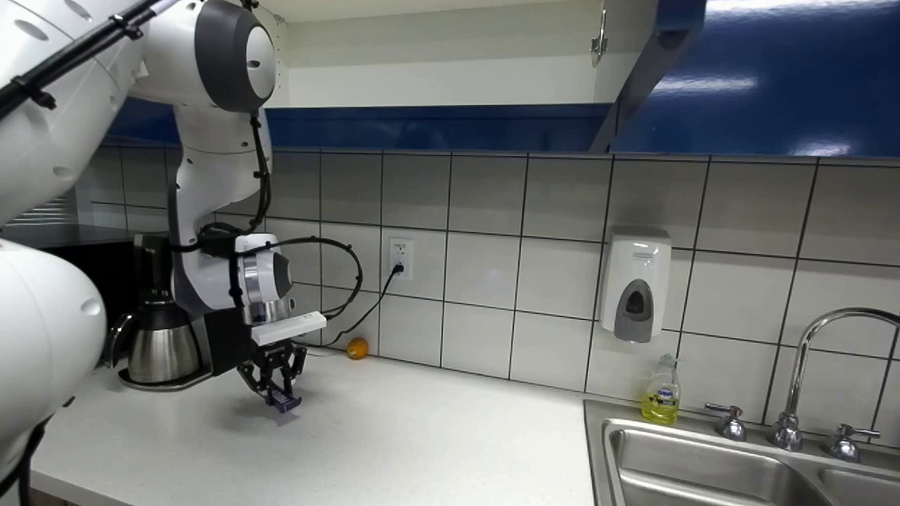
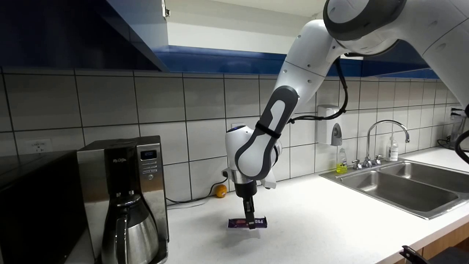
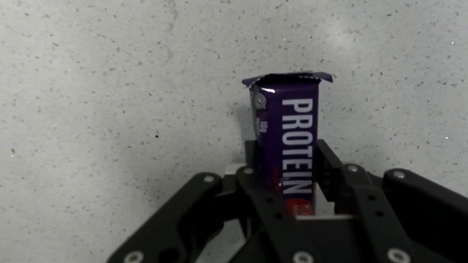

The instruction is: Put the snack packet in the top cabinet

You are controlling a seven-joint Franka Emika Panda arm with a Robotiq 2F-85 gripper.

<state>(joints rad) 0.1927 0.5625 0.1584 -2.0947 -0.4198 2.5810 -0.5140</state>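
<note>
The snack packet is a purple wrapped bar marked PROTEIN (image 3: 289, 124) in the wrist view. It also shows in both exterior views (image 1: 284, 402) (image 2: 238, 223). My gripper (image 3: 287, 155) has a finger on each long side of the packet and is shut on it around its middle. In the exterior views the gripper (image 1: 278, 393) (image 2: 250, 219) points down and holds the packet level, just above the counter. Its lower end is hidden by the gripper in the wrist view. The top cabinet (image 1: 443, 81) (image 2: 234, 31) is open above the backsplash, with its blue door (image 1: 759, 84) swung outward.
A coffee maker (image 2: 150, 190) with a steel carafe (image 1: 165, 344) stands beside the arm. An orange (image 1: 357, 348) and a plugged-in cord (image 1: 373, 309) are by the wall. The sink (image 1: 703, 464), soap bottle (image 1: 661, 397) and dispenser (image 1: 636, 281) are farther along the counter (image 1: 422, 436).
</note>
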